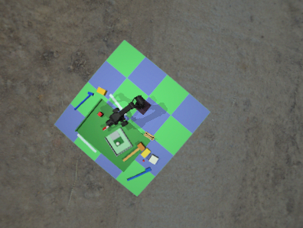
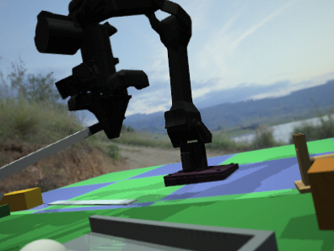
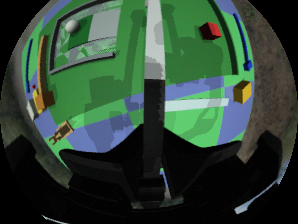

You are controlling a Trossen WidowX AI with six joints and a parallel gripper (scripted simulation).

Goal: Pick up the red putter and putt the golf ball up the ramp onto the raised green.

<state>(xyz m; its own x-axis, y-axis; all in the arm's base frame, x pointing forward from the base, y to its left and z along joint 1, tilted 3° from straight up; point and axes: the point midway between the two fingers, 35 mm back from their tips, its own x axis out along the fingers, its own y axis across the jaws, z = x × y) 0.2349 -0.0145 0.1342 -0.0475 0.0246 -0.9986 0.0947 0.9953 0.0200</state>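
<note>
My gripper [image 1: 109,123] [image 2: 112,130] [image 3: 149,127] is shut on the red putter. The putter's grey shaft [image 2: 42,152] [image 3: 154,36] points away from the fingers. Its red head [image 1: 104,128] hangs over the dark green mat [image 1: 93,128]. The white golf ball [image 3: 71,26] [image 2: 42,246] [image 1: 118,143] lies inside the grey-rimmed raised green [image 1: 124,147] [image 2: 181,234] [image 3: 107,26], near one corner. The putter head is apart from the ball.
A red cube [image 1: 100,114] [image 3: 212,30] lies on the mat. Around it lie blue sticks [image 1: 83,100] [image 1: 138,174], white bars [image 1: 115,100] [image 1: 86,142], yellow blocks [image 1: 101,90] [image 1: 145,153] and a wooden mallet [image 1: 134,151]. The arm's base [image 1: 142,105] [image 2: 202,173] stands on the checkered floor.
</note>
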